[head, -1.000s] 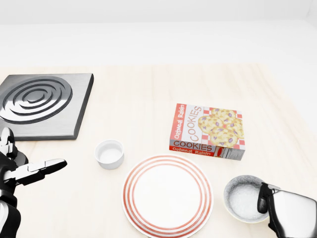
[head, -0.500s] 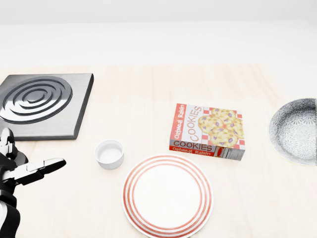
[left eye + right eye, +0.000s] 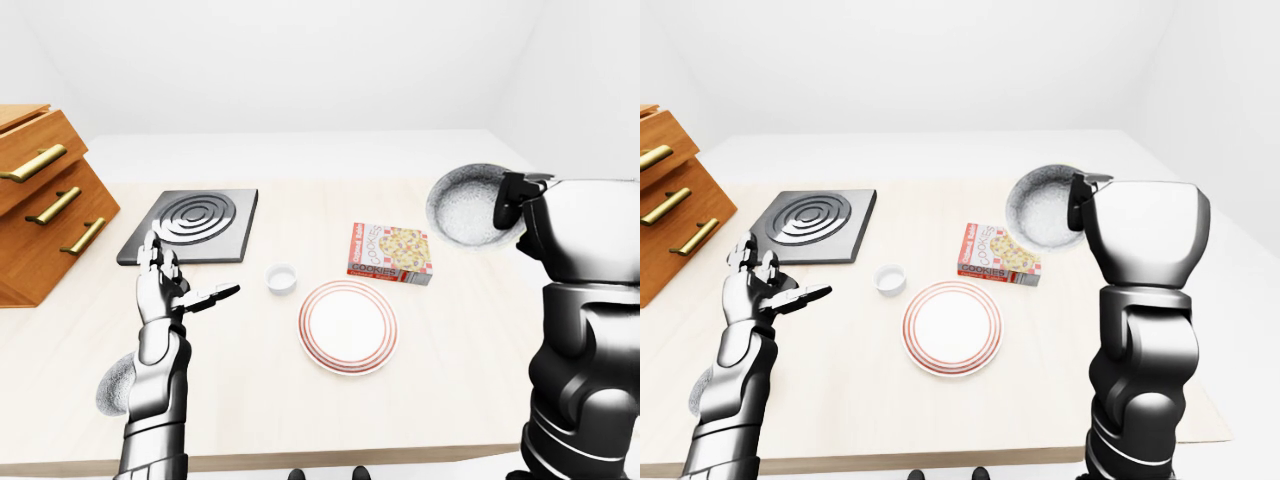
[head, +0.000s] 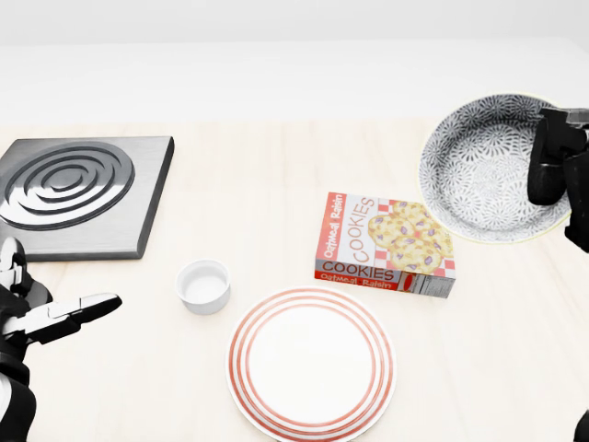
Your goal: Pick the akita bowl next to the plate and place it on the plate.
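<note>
The akita bowl (image 4: pixel 483 170), grey with a white speckled pattern inside, hangs in the air at the upper right of the head view, tipped so its inside faces me. My right hand (image 4: pixel 550 166) is shut on its right rim. The red-ringed white plate (image 4: pixel 311 362) lies empty at the bottom centre, below and left of the bowl. My left hand (image 4: pixel 57 318) hovers open over the table at the lower left, fingers spread, holding nothing.
A cookies box (image 4: pixel 388 244) lies flat between the plate and the raised bowl. A small white ramekin (image 4: pixel 202 285) sits left of the plate. A metal burner plate (image 4: pixel 78 189) is at upper left, a wooden drawer unit (image 3: pixel 40 195) beyond it. Another grey bowl (image 3: pixel 112 385) shows behind my left arm.
The bowl has left the table to the right of the plate. My right hand has carried it up, and it now hangs tilted above the cookies box's right end. The left hand has barely moved.
</note>
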